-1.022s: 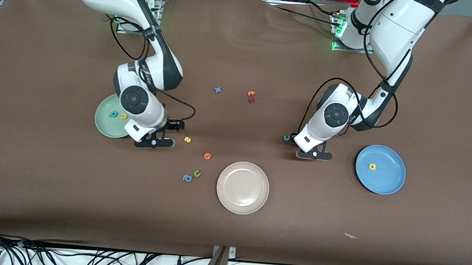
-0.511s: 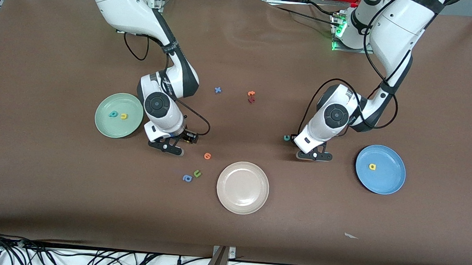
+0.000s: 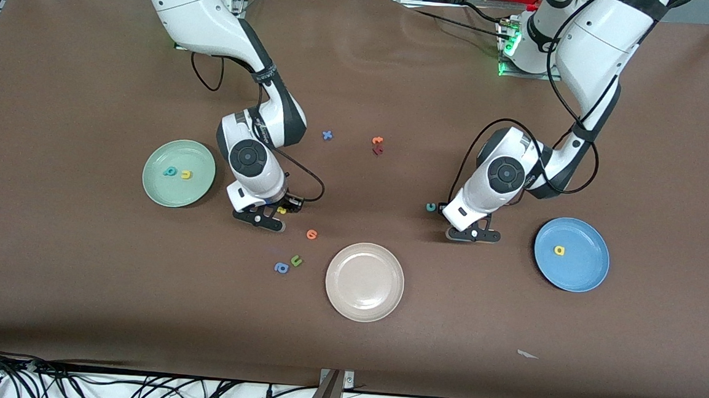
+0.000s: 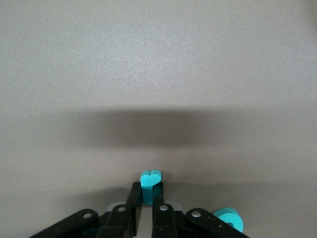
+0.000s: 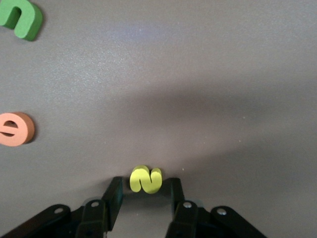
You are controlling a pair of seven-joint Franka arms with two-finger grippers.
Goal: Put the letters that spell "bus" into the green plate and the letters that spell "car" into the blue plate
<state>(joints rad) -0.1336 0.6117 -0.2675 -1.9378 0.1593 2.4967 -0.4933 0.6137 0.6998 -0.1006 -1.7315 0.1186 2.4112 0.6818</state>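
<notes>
The pale green plate (image 3: 153,188) holds a teal "b" (image 3: 170,171) and a yellow "u" (image 3: 186,174). The blue plate (image 3: 590,272) holds a yellow "a" (image 3: 559,250). My right gripper (image 3: 275,214) (image 5: 143,191) is low over the table, open, with the yellow "s" (image 5: 146,179) (image 3: 281,210) between its fingertips and a small gap on each side. My left gripper (image 3: 473,234) (image 4: 148,191) is down at the table, shut on a small teal letter (image 4: 150,184) that is hidden in the front view. The teal "c" (image 3: 431,207) (image 4: 229,218) lies beside it.
A beige plate (image 3: 362,310) sits nearer the front camera, mid-table. An orange letter (image 3: 312,234) (image 5: 15,129), a green "u" (image 3: 296,260) (image 5: 21,17) and a blue "a" (image 3: 281,268) lie near the right gripper. A blue "x" (image 3: 327,135) and orange and red letters (image 3: 377,145) lie farther back.
The right arm swung from beside the green plate to the yellow "s" and its fingers narrowed around it. The left gripper stayed put and closed on the teal letter.
</notes>
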